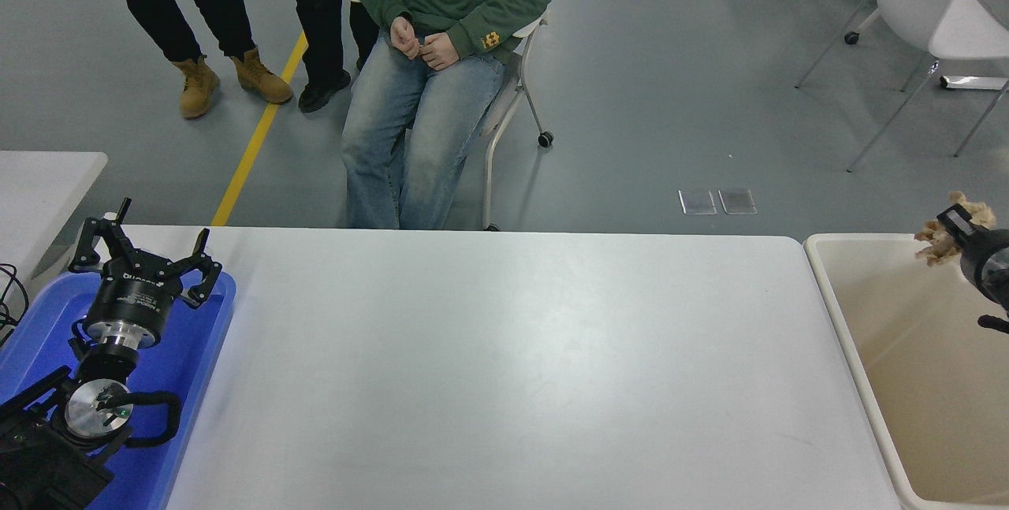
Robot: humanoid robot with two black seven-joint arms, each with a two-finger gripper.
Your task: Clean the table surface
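The table surface is a wide white top with rounded corners, bare across its whole span. At the right edge, my right gripper is shut on a crumpled tan wad and holds it over the far part of the beige bin. My left gripper is parked at the lower left above the blue tray, its fingers spread open and holding nothing.
A person in a green top sits on a chair just beyond the table's far edge; other people's legs stand at the top left. A smaller white table is at the left, and white chairs at the top right.
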